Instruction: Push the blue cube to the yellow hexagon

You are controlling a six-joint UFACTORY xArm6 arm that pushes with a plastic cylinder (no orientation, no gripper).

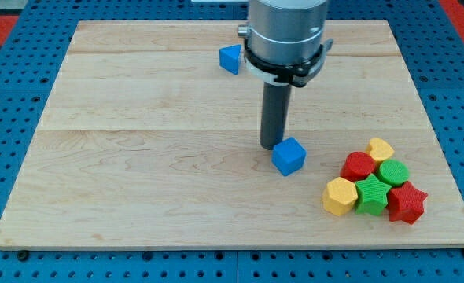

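One blue cube (289, 156) touches my tip (273, 146), a bare rod without fingers, on the side toward the yellow hexagon (340, 196).

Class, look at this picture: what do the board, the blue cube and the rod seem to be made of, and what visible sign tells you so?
Board: pale wood, matt, likely joined planks; grain lines and seams show.
Blue cube: probably plastic; even solid colour, smooth faces with a soft sheen.
Rod: dark and matt, perhaps metal or plastic; the look leaves it open. My tip sits at the cube's upper left.
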